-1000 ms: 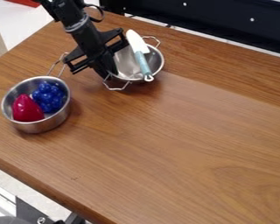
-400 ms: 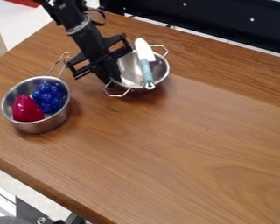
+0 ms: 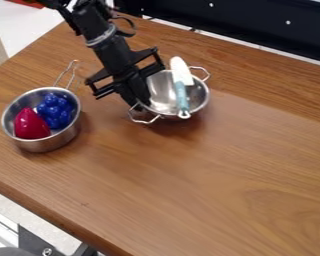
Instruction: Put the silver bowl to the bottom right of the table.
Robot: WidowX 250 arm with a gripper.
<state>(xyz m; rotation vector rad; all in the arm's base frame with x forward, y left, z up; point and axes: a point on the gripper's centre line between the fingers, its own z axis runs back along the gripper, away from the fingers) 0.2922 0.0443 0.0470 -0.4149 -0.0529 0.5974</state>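
The black claw (image 3: 140, 98) is clamped on the left rim of the silver metal bowl (image 3: 163, 95), at the brown wooden counter's (image 3: 223, 185) upper middle. The bowl lies right of the claw, toward the goal side.

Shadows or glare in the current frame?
Camera view: soft shadow on the table below the silver bowl, another right of the pan; bright reflections inside the silver bowl, small highlights on the red piece; no glare hiding the knife.

The wooden table (image 3: 196, 175) carries a metal pan (image 3: 50, 143).
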